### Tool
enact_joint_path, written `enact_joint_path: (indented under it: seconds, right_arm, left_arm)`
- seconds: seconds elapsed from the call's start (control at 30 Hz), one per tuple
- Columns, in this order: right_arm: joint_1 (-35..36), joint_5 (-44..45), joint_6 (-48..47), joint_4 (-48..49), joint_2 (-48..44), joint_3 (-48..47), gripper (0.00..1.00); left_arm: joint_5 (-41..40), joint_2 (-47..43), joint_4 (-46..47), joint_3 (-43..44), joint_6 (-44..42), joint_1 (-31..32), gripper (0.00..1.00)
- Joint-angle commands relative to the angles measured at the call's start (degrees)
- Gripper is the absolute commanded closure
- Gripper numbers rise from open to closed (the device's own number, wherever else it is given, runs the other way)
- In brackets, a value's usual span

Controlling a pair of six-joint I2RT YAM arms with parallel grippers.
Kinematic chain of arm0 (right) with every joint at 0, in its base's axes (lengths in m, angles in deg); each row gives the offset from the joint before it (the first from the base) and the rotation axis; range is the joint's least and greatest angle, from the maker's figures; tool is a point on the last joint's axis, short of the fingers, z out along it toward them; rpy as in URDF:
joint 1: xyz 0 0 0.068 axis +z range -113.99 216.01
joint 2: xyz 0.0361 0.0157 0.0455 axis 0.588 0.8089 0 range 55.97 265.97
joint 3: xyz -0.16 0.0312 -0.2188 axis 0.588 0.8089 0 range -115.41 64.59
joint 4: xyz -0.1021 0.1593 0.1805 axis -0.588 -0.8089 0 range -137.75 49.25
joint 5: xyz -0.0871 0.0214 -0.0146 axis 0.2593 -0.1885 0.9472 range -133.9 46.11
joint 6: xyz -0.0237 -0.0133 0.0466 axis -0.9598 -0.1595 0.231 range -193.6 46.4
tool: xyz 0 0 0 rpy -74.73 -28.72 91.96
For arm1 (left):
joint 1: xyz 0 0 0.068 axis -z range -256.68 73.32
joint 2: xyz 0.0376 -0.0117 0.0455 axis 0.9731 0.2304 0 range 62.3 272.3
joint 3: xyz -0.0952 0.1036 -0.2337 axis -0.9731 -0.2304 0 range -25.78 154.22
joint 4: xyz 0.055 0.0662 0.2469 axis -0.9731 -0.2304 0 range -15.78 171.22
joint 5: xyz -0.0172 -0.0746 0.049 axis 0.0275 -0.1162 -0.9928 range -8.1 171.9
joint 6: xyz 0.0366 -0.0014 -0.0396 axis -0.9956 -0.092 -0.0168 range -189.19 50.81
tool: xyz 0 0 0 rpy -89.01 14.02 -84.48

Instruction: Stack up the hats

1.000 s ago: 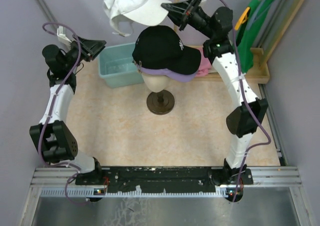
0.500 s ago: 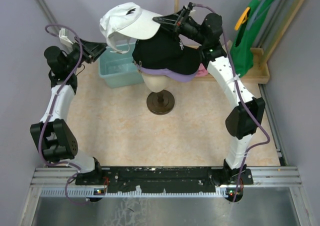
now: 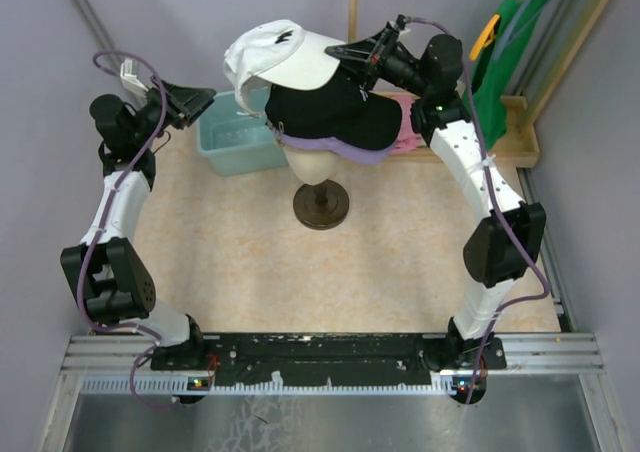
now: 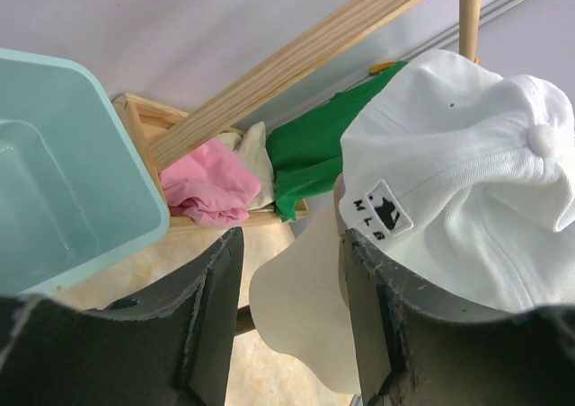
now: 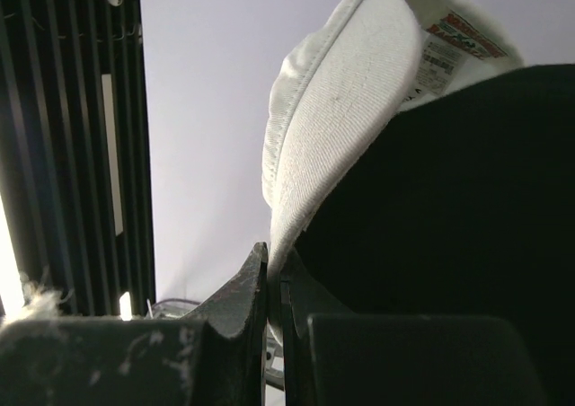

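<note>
Our right gripper [image 3: 338, 50] pinches the white cap [image 3: 285, 57] above the black cap [image 3: 335, 112]; left gripper [image 3: 204, 96], nine o'clock, gapes empty

A: How many caps do you count?
B: Three: one white cap [image 3: 280, 57], one black cap [image 3: 335, 112] and one purple cap [image 3: 352, 153], of which only the brim shows.
A: And what else stands on the tabletop?
B: One head form [image 3: 318, 164] in the middle, and one bin [image 3: 222, 150] toward the far left corner.
A: Any cloth things?
B: Three, all by the far right corner: one pink cloth [image 4: 207, 186], one cream cloth and one green top [image 3: 492, 87].
A: And arms?
B: Two, a left arm [image 3: 110, 207] and a right arm [image 3: 470, 157], their bases along the near edge.
</note>
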Motion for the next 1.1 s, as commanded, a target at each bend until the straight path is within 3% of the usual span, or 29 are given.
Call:
enact_joint_path:
  seconds: [0.0,0.27,0.4,0.67,1.07]
  right_arm:
    - [-2.28,-1.49,-0.59,4.84,-7.13,4.6,1.0]
    - [-6.21,-2.66,1.09,8.18,-13.41,11.81,1.0]
    - [-7.47,-2.85,2.63,10.83,-15.62,15.72,1.0]
    - [-9.93,-2.9,4.24,14.64,-19.97,23.29,1.0]
    - [-11.23,-3.24,5.09,16.7,-21.21,24.88,1.0]
  left_arm:
    - [1.08,-0.68,2.63,-0.59,-0.45,-0.18,0.46]
    - [2.74,0.18,1.07,0.67,-1.2,1.05,0.46]
    - [4.7,1.27,-1.54,3.44,-2.3,4.53,0.44]
    - [7.48,4.87,2.48,5.79,3.74,11.44,0.4]
    - [8.57,8.57,9.37,7.41,10.77,13.0,0.38]
